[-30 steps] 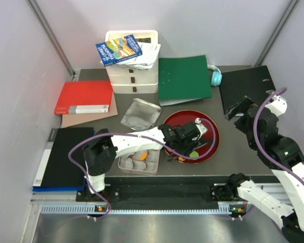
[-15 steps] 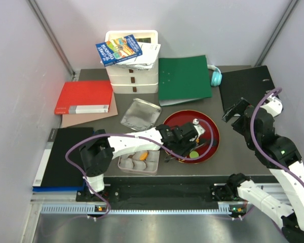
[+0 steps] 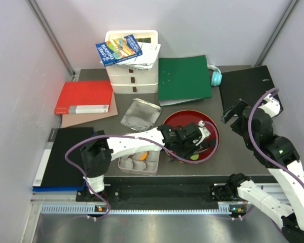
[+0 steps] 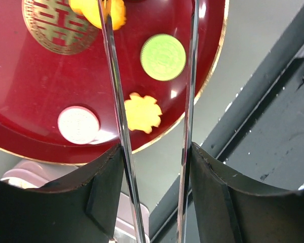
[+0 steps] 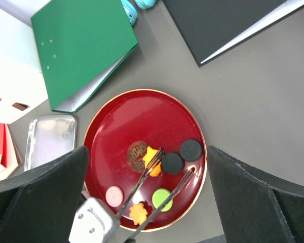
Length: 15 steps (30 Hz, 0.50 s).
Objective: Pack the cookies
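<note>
The cookies lie on a red plate (image 5: 116,131): an orange flower (image 5: 151,161), two black rounds (image 5: 172,163) (image 5: 191,150), a green round (image 5: 162,199), a pink round (image 5: 114,196) and a second orange flower (image 5: 138,213). My left gripper (image 3: 190,137) is part open around metal tongs (image 5: 142,187) and holds them low over the plate. The tong arms are spread; one tip rests at the orange flower, the other beside a black round. In the left wrist view the green cookie (image 4: 163,56) lies between the arms. My right gripper (image 5: 147,149) is open and empty, high above the plate.
A clear tin (image 3: 138,161) with white paper cups stands left of the plate, its lid (image 3: 140,113) behind it. A green folder (image 3: 184,78), a black binder (image 3: 248,86), white drawers (image 3: 133,76), a red book (image 3: 83,96) and a black book (image 3: 63,157) ring the table.
My left gripper has shifted the tongs a little toward the plate's near right side. My right arm has drifted slightly left.
</note>
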### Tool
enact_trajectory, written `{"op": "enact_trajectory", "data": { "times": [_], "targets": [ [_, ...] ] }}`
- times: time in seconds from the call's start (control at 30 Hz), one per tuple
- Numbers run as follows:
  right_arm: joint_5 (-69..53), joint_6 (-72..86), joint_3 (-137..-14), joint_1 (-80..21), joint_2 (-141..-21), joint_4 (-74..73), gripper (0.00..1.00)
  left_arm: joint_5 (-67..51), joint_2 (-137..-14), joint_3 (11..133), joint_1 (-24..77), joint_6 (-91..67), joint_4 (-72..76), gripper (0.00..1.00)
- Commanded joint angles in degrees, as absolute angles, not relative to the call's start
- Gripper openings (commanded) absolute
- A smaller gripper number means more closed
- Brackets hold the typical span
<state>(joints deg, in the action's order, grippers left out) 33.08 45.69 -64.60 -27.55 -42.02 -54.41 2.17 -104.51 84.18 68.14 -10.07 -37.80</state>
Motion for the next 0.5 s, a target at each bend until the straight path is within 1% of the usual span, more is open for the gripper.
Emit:
{"op": "enact_trajectory", "data": {
  "times": [0.0,0.3,0.47],
  "targets": [
    [32.4,45.8,-64.5,-26.9,-42.0,-52.9,0.99,1.0,-106.0,86.8,68.9,-8.9,-38.8,0.57],
    [32.8,44.9,-64.6,-26.9,-41.7,-53.0,0.99,4.2,-105.3,86.3,68.9,-9.4,-41.6,0.47],
    [32.3,44.5,-64.5,-26.9,-42.1,-51.9,0.99,7.6,-101.9,86.4,68.9,-10.5,-42.6,0.46]
  ]
}}
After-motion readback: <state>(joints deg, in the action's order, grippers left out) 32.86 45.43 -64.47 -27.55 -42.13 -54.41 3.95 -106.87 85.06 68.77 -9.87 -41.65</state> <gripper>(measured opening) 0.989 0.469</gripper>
